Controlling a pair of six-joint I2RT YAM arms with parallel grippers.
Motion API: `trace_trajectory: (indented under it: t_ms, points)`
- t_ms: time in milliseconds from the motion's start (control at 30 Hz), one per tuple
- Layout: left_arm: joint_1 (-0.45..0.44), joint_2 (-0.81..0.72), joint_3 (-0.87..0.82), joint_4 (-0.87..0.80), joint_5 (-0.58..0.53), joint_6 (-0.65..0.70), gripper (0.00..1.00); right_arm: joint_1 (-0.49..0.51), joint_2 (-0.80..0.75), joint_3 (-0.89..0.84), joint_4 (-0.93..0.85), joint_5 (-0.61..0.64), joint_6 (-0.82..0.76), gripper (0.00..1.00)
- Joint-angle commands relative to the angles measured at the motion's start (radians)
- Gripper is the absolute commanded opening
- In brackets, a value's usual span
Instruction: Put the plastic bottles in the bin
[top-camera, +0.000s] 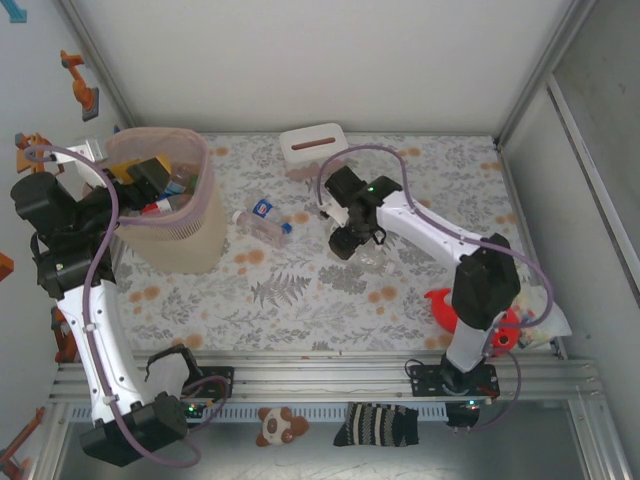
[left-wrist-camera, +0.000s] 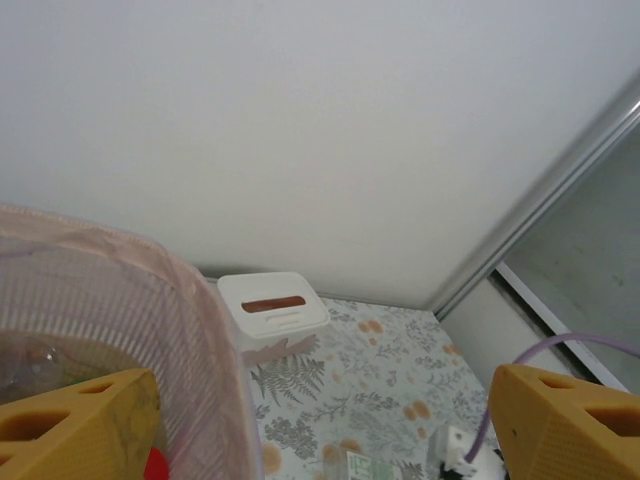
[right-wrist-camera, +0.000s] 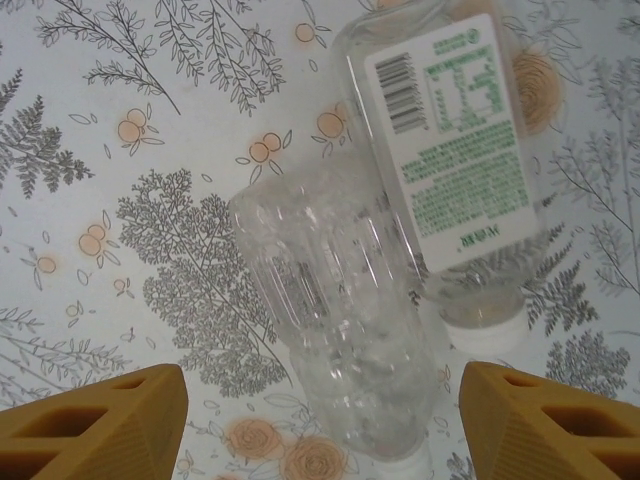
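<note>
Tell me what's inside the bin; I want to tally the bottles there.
The bin holds a jumble of plastic bottles; a red cap shows among them. Lower ones are covered, so I can't count them.

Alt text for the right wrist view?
Two clear plastic bottles lie side by side on a floral tablecloth: a ribbed bottle without label and a white-labelled bottle. The right gripper stands open, its orange fingers flanking the ribbed bottle.
</note>
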Motion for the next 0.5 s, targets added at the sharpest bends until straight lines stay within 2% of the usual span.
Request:
trace_trajectory:
  t_ms: [0, 167, 467]
  points:
    - [0.000, -0.012, -0.008, 0.050, 0.040, 0.016, 0.85, 0.021, 0.065, 0.063, -0.032, 0.042, -0.046, 0.71]
    - [-0.001, -0.012, 0.002, 0.081, 0.047, -0.021, 0.85, 0.028, 0.169, 0.115, -0.044, 0.068, -0.072, 0.70]
    - [-0.001, -0.009, 0.008, 0.144, 0.051, -0.081, 0.85, 0.034, 0.259, 0.128, -0.053, 0.053, -0.099, 0.70]
